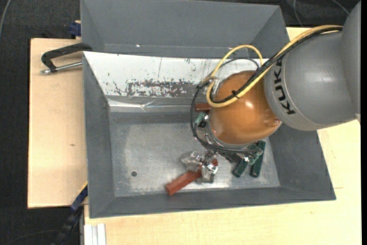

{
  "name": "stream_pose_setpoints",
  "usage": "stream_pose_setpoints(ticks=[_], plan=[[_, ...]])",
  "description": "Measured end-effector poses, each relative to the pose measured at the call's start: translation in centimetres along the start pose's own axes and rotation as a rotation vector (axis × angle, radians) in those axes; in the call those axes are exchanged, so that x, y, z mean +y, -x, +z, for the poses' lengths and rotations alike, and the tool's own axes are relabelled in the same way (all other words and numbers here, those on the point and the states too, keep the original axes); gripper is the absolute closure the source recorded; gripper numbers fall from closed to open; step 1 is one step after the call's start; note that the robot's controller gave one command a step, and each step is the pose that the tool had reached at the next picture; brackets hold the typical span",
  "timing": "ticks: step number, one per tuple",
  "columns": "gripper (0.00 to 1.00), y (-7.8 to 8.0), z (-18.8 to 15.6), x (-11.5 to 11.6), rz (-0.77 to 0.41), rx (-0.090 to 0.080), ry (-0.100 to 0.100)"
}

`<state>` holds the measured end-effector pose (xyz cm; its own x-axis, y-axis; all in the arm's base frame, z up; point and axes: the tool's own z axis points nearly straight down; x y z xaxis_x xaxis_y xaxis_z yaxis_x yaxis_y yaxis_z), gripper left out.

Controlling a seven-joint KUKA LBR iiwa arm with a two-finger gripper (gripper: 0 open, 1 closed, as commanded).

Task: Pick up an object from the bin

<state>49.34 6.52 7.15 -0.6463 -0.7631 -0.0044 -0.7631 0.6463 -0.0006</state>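
Gripper (202, 164), under the arm's orange cover (241, 115), sits low over the bin (146, 146) floor near the front wall; whether it is wide or narrow cannot be told. Dark green pieces (248, 162) lie just beside it on the view's right. Red bar (180, 182) lies toward the view's left and front of it, long axis slanting from the front wall up toward the gripper, near end at or under the tool; probably the nearest pick, contact unclear.

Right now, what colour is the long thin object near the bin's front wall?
The long object is reddish-brown, clearest in the camera view.
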Motion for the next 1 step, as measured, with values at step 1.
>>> stream_pose_setpoints(ticks=[1], plan=[[1.0, 0.32, -7.48, -0.09, 0.002, -0.006, -0.006]])
